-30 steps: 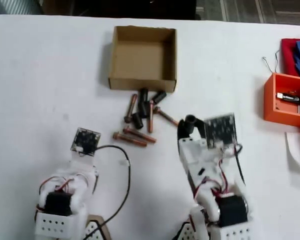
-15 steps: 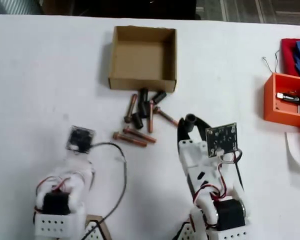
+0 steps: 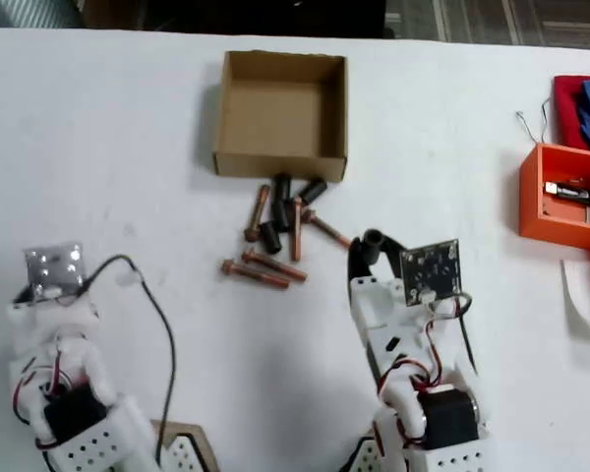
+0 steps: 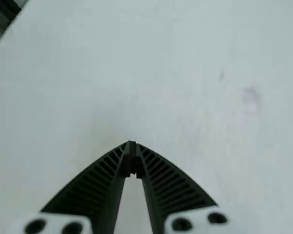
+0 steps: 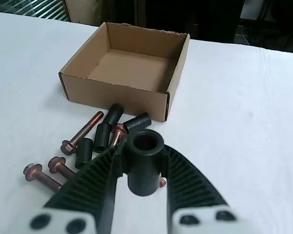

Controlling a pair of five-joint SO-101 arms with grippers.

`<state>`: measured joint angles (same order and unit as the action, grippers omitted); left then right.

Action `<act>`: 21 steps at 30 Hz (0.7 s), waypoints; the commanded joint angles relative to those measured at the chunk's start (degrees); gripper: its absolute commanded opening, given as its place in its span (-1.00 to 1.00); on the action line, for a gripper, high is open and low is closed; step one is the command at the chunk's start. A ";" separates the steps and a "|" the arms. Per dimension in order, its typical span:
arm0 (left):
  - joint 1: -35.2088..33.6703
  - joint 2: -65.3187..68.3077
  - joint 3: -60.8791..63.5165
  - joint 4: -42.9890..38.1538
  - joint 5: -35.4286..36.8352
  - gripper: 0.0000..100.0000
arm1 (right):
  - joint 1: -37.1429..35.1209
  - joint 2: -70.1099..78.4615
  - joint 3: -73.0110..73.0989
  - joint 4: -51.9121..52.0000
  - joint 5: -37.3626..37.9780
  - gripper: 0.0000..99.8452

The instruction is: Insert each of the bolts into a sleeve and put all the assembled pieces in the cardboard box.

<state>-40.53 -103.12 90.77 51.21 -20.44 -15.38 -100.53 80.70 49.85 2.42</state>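
Note:
The open cardboard box (image 3: 232, 108) (image 5: 112, 92) stands at the back middle of the table, with nothing inside. In front of it lie several copper bolts (image 3: 270, 265) (image 5: 83, 131) and black sleeves (image 3: 282, 188) (image 5: 102, 135) in a loose cluster. My right gripper (image 3: 373, 248) (image 5: 144, 152) is just right of that cluster, shut on a black sleeve (image 3: 374, 238) (image 5: 145, 165) held upright with its bore facing up. My left gripper (image 4: 131, 147) is shut with nothing in it, over bare white table. The left arm (image 3: 51, 324) sits at the near left, far from the parts.
An orange tray (image 3: 559, 221) with a small item in it stands at the right edge. Red and blue cloth (image 3: 580, 103) lies behind the tray. The left arm's black cable (image 3: 159, 324) loops over the table beside it.
The left arm has swung leftward, away from the bolts. The right arm has stayed nearly in place with the sleeve, its wrist turning slightly.

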 commanded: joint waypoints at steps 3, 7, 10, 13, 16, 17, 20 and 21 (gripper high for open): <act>2.90 -0.97 -11.91 -9.67 9.23 -0.80 | -0.04 0.22 -0.35 -1.45 3.60 -0.96; 8.62 8.35 -20.18 -11.96 10.64 -0.61 | 0.84 0.13 -0.53 -1.45 3.96 -0.96; 10.73 23.82 -28.18 -11.78 13.89 -0.64 | 4.18 0.04 -0.97 -1.54 3.60 -0.96; 13.19 42.81 -38.99 -8.44 21.63 -0.64 | 9.89 0.04 -2.90 -1.54 3.52 -0.96; 19.25 60.31 -50.51 0.18 27.43 -0.63 | 15.34 0.04 -6.95 -1.54 -0.09 -0.96; 21.45 64.53 -54.11 3.16 29.54 -0.64 | 16.48 0.31 -8.62 -1.54 -1.41 -0.96; 26.46 73.32 -61.49 10.29 32.53 -0.63 | 17.19 0.48 -13.54 -1.89 -4.40 -0.96; 27.08 74.99 -62.81 11.52 32.79 -0.63 | 17.10 0.57 -14.59 -3.21 -5.36 -0.96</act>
<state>-16.79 -35.43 35.74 57.71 10.24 0.79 -100.53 71.82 49.58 -0.31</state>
